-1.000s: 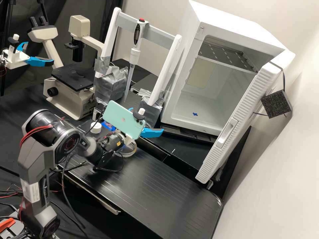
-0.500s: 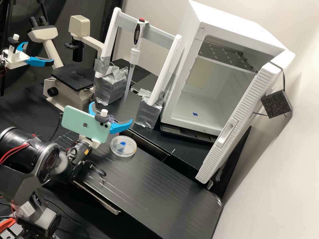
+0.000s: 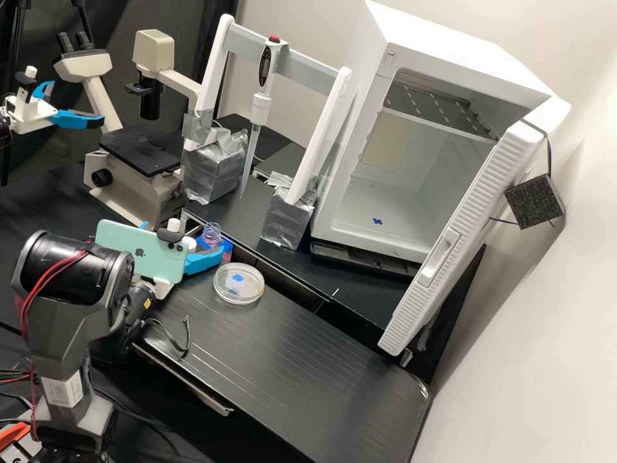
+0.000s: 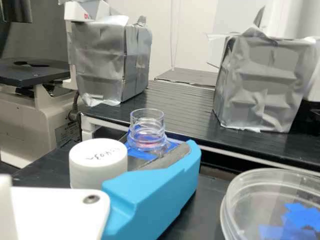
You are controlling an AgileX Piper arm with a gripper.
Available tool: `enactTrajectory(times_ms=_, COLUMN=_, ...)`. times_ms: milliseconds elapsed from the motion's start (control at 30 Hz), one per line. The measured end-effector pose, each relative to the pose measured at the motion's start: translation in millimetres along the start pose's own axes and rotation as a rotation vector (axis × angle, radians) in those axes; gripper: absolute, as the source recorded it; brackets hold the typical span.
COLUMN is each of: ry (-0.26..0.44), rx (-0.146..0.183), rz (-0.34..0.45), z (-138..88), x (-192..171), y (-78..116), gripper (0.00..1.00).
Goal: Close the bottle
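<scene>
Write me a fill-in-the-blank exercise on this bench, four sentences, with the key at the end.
1. The bottle stands uncapped; its separate cap is coloured ____.
2. The pieces seen through the clear dish are coloured ____.
3. The button topping the upright pipette is coloured ____.
4. The large ridged door is not shut but ____.

Missing words: white; blue; red; open.

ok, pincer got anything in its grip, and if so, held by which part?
Nothing held. The pincer is open; the white cap sits ungripped beside one blue finger, with the uncapped bottle beyond that finger.
</scene>
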Motion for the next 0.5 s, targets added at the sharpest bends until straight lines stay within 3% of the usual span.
enactTrajectory(times_ms=200, ry=-0.026, rx=0.003, rz=0.029, z=5, x=0, y=6.0, gripper=1.0)
enactTrajectory(times_ms=500, ry=-0.006, rx=0.019, rz=0.061, z=4, x=-6, y=13.9, gripper=1.0)
